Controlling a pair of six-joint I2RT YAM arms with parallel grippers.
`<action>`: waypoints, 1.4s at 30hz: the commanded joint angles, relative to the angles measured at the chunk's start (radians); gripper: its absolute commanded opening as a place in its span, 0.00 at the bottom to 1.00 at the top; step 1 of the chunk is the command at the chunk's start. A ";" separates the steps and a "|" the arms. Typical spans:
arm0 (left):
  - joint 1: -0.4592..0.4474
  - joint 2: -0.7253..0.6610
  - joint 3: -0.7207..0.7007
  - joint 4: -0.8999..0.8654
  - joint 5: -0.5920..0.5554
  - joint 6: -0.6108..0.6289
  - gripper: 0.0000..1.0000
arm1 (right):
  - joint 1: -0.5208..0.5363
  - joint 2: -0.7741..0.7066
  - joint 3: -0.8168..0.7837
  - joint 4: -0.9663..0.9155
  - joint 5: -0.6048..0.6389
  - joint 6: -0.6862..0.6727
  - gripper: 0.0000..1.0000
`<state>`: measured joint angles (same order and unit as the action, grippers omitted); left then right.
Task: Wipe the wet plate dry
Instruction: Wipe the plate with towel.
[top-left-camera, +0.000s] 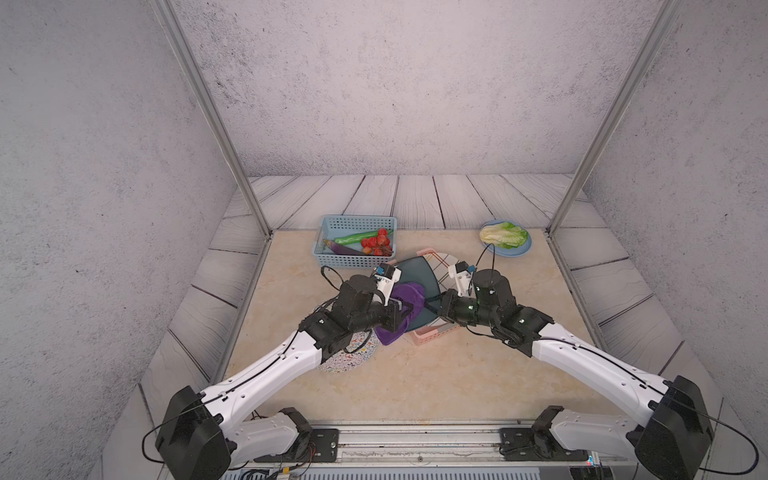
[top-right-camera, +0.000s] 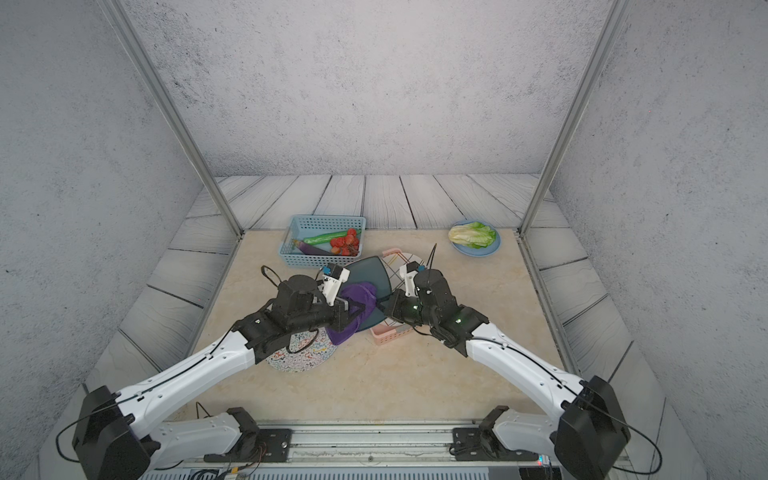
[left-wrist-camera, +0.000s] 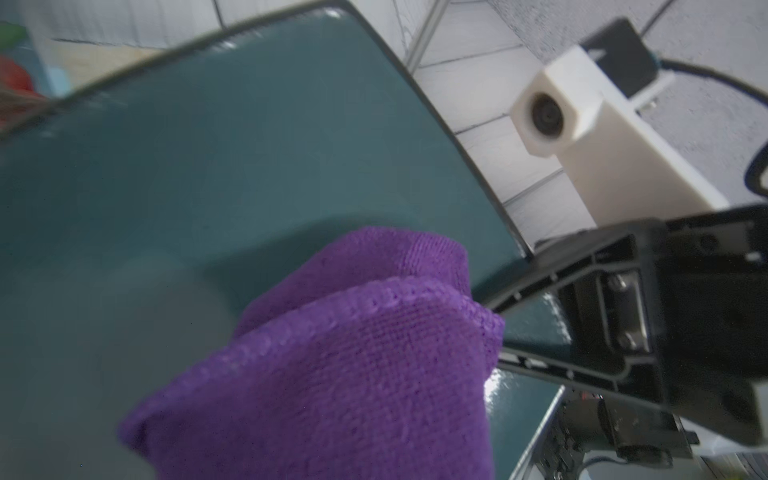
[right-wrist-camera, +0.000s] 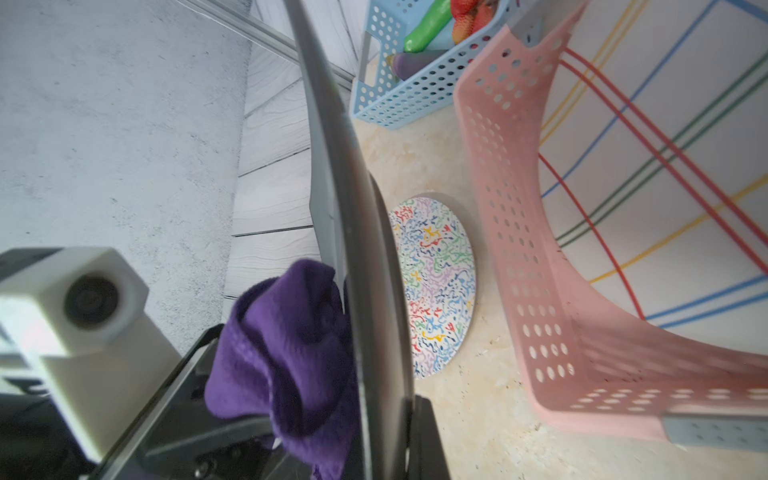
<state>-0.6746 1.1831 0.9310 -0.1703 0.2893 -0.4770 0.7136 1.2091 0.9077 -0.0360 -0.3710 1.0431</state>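
A dark teal plate (top-left-camera: 411, 276) (top-right-camera: 370, 272) is held tilted on edge above the table, and my right gripper (top-left-camera: 430, 303) (top-right-camera: 382, 301) is shut on its rim. In the right wrist view the plate (right-wrist-camera: 357, 208) shows edge-on between the jaws of that gripper (right-wrist-camera: 386, 436). My left gripper (top-left-camera: 409, 309) (top-right-camera: 359, 309) is shut on a purple cloth (top-left-camera: 405, 295) (top-right-camera: 357, 293). The cloth (left-wrist-camera: 353, 374) lies bunched against the plate's face (left-wrist-camera: 249, 145) and hides the left jaws. From the right wrist, the cloth (right-wrist-camera: 282, 340) touches the plate's left side.
A pink rack (top-left-camera: 428, 334) (right-wrist-camera: 519, 249) under the plate holds a striped plate (top-left-camera: 444, 262). A speckled plate (top-left-camera: 345, 361) (right-wrist-camera: 436, 282) lies flat below the left arm. A blue basket (top-left-camera: 332, 259) of vegetables stands behind. A blue dish (top-left-camera: 519, 251) with lettuce sits at the far right.
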 joint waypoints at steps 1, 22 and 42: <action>0.134 0.084 0.073 -0.241 -0.114 -0.033 0.00 | 0.079 -0.085 0.076 0.450 -0.208 0.011 0.00; 0.046 0.089 -0.085 -0.148 -0.068 -0.064 0.00 | -0.045 -0.107 0.155 0.439 -0.276 0.070 0.00; -0.008 -0.011 -0.082 -0.121 -0.062 -0.062 0.00 | -0.169 -0.103 0.122 0.577 -0.262 0.197 0.00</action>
<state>-0.7139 1.2011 0.9794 -0.1272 0.3477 -0.4503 0.5732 1.1759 0.8734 0.0715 -0.5312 1.1889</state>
